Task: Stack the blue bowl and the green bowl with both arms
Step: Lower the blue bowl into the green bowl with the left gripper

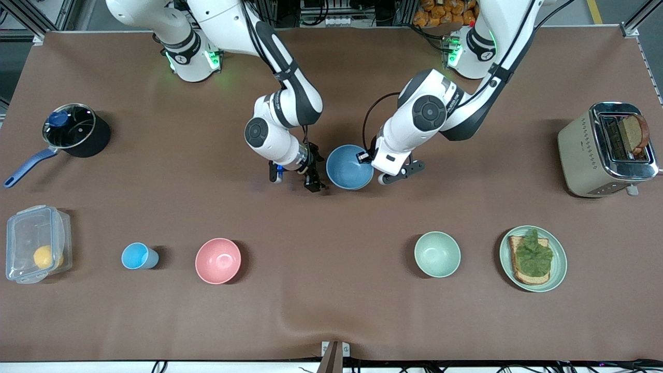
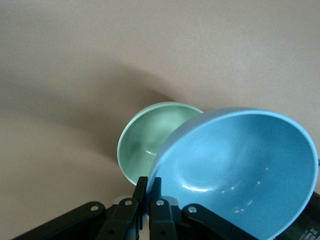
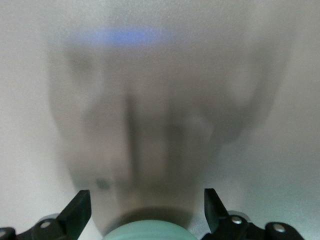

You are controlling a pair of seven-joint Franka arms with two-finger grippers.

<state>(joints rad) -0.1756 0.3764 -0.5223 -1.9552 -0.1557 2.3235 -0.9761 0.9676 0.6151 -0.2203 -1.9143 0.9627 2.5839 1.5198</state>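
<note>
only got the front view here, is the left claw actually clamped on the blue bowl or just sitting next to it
Observer: Clamped. The left wrist view shows the left claw shut on the rim of the blue bowl.
Operator: anything under it
Observer: Yes. That view shows a green bowl just under the tilted blue one. It seems to be a second one, not the one you see on the table.
Operator: and the right claw
Observer: The right claw is open. Its wrist view shows a pale green rim low between its fingers, not gripped.
</note>
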